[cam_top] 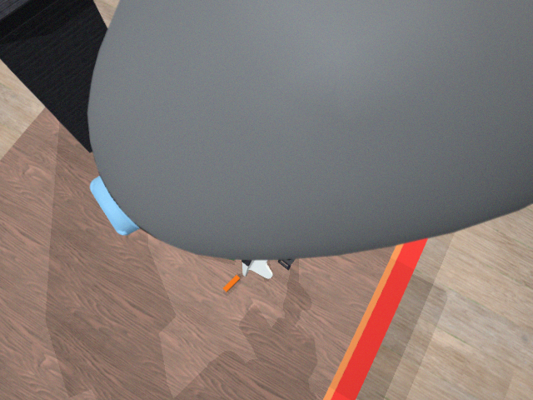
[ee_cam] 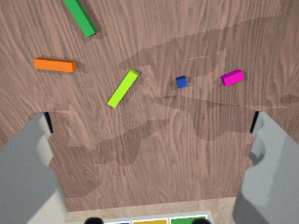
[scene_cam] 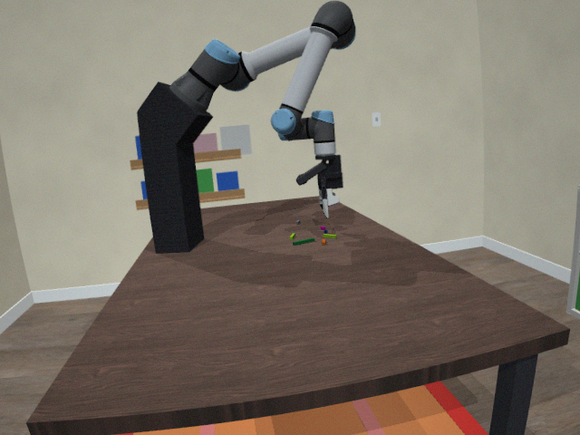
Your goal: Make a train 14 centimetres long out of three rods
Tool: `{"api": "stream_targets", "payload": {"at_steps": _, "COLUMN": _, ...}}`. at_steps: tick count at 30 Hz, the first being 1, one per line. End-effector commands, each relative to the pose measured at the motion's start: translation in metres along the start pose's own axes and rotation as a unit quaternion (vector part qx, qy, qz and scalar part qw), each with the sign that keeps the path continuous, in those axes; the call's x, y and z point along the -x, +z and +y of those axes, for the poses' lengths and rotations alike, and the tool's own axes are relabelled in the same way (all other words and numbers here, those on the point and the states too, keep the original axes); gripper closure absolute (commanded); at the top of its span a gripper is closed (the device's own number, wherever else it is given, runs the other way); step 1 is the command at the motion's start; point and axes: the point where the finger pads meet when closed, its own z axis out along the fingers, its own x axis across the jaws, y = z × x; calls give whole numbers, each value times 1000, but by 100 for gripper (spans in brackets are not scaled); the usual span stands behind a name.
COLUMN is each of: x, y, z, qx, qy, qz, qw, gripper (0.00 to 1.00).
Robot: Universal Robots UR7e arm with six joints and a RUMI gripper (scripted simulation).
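Observation:
My gripper [scene_cam: 327, 209] [ee_cam: 150, 113] is open and empty, pointing down above the table. In the wrist view a lime rod [ee_cam: 122, 89] [scene_cam: 330, 236] lies diagonally left of centre. An orange rod [ee_cam: 55, 64] [scene_cam: 323, 242] [cam_top: 231, 283] lies farther left. A green rod [ee_cam: 80, 18] [scene_cam: 303, 241] is cut off by the top edge. A small blue rod [ee_cam: 181, 82] [scene_cam: 325, 231] lies right of centre, and a magenta rod [ee_cam: 233, 77] [scene_cam: 323, 227] right of it. The rods in the wrist view lie apart. The exterior view also shows a second lime rod [scene_cam: 292, 236] and a small grey rod [scene_cam: 297, 221].
The arm's dark grey housing [cam_top: 301, 129] hides much of the table in the top view. The black pedestal [scene_cam: 170, 187] stands at the table's left side. The table edge shows at the bottom of the wrist view, with a coloured panel [ee_cam: 149, 222] beyond it.

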Motion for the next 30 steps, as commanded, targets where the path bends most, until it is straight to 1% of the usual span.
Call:
{"api": "stream_targets", "payload": {"at_steps": 1, "x": -4, "y": 0, "z": 0, "qx": 1, "qy": 83, "qz": -2, "qw": 997, "gripper": 0}}
{"api": "stream_targets", "payload": {"at_steps": 4, "x": -6, "y": 0, "z": 0, "qx": 1, "qy": 130, "qz": -2, "qw": 991, "gripper": 0}}
{"api": "stream_targets", "payload": {"at_steps": 6, "x": -6, "y": 0, "z": 0, "qx": 1, "qy": 130, "qz": -2, "qw": 991, "gripper": 0}}
{"api": "stream_targets", "payload": {"at_steps": 8, "x": -8, "y": 0, "z": 0, "qx": 1, "qy": 166, "qz": -2, "qw": 986, "gripper": 0}}
{"api": "stream_targets", "payload": {"at_steps": 15, "x": -13, "y": 0, "z": 1, "qx": 1, "qy": 280, "qz": -2, "qw": 960, "gripper": 0}}
{"api": "stream_targets", "payload": {"at_steps": 21, "x": -17, "y": 0, "z": 2, "qx": 1, "qy": 369, "qz": -2, "qw": 929, "gripper": 0}}
{"api": "stream_targets", "payload": {"at_steps": 23, "x": -17, "y": 0, "z": 2, "qx": 1, "qy": 369, "qz": -2, "qw": 929, "gripper": 0}}
{"api": "stream_targets", "payload": {"at_steps": 26, "x": -19, "y": 0, "z": 3, "qx": 1, "qy": 426, "qz": -2, "qw": 905, "gripper": 0}}
{"api": "stream_targets", "payload": {"at_steps": 30, "x": -21, "y": 0, "z": 5, "qx": 2, "qy": 482, "qz": -2, "qw": 876, "gripper": 0}}
